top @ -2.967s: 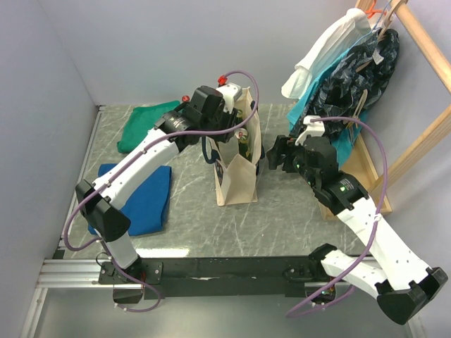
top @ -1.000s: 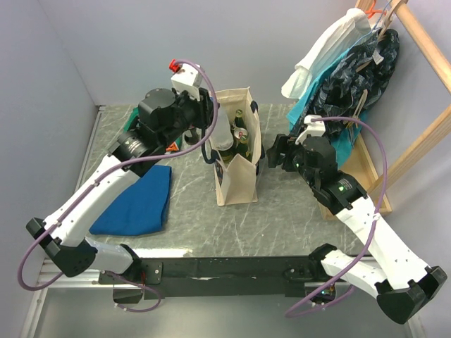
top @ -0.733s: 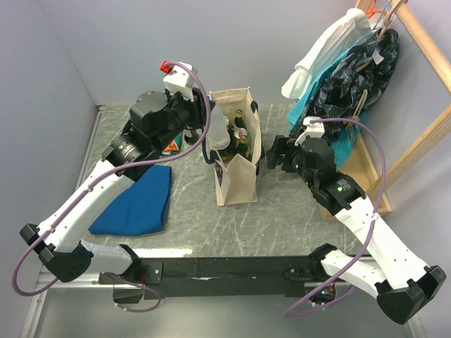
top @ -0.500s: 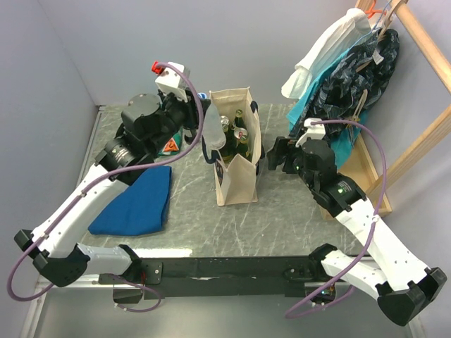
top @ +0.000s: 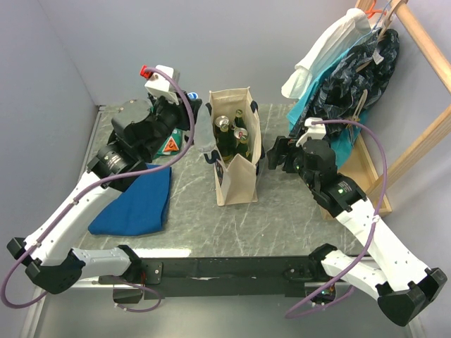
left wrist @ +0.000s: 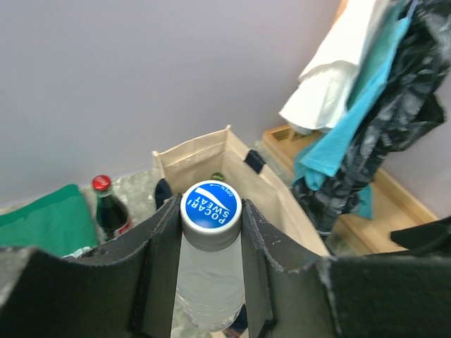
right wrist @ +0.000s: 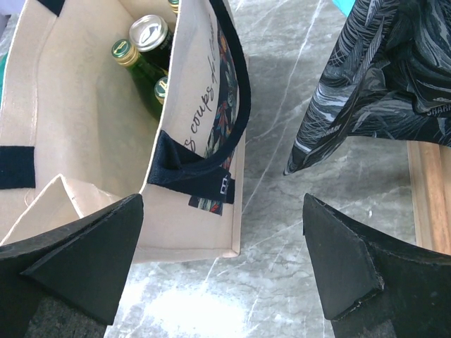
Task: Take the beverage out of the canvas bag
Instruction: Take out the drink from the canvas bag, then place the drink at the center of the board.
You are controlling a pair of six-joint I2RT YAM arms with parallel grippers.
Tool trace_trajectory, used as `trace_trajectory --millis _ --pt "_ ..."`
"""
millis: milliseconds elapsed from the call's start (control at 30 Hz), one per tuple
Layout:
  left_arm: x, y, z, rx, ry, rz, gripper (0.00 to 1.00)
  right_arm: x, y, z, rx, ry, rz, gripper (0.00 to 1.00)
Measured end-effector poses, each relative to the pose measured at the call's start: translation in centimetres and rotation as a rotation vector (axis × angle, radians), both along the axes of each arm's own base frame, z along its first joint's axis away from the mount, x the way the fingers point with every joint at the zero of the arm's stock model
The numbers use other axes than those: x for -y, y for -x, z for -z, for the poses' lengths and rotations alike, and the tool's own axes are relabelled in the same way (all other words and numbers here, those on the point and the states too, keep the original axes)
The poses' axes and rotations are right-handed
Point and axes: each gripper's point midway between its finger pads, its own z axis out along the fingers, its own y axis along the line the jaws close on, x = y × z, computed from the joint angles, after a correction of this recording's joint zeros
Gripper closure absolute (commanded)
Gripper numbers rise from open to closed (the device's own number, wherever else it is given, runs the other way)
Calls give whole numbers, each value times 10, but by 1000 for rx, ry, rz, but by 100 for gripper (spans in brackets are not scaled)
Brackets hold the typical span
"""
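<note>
My left gripper [left wrist: 210, 239] is clamped on the clear, blue-capped beverage bottle [left wrist: 211, 205], held up just left of the canvas bag [top: 236, 179] (green bottles [right wrist: 137, 70] stand inside it), while my right gripper [right wrist: 220, 211] hangs spread wide beside the bag's right wall.

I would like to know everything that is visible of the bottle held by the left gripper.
The bottle is clear, colourless plastic by its look, with a round blue cap printed POCARI SWEAT in white. The dark fingers of the left gripper clamp it just below the cap, cap toward the wrist camera; nothing else seems to touch it. It hangs outside the canvas bag, whose open mouth shows behind it. Its base is in view.
</note>
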Motion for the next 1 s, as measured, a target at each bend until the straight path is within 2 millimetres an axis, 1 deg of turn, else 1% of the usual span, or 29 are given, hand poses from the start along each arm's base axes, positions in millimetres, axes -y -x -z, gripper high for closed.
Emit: trace_trajectory --millis 200,533,633,767,867,1000 --pt "-12 -9 14 -12 -48 -83 99 0 0 0 -1 1 0 0" --pt "-46 -25 39 -40 -134 -280 99 -1 -2 4 -12 8 1 0" --pt "-56 -35 51 -61 -143 -323 99 -1 -3 6 -17 13 3 0" --pt "-66 -56 72 -107 -158 -368 99 1 -4 7 -16 25 12 0" --pt "-66 -70 89 -144 -169 -370 99 3 -4 9 -16 36 19 0" --pt "-63 -83 112 -199 -166 -335 99 5 -5 9 -15 42 24 0"
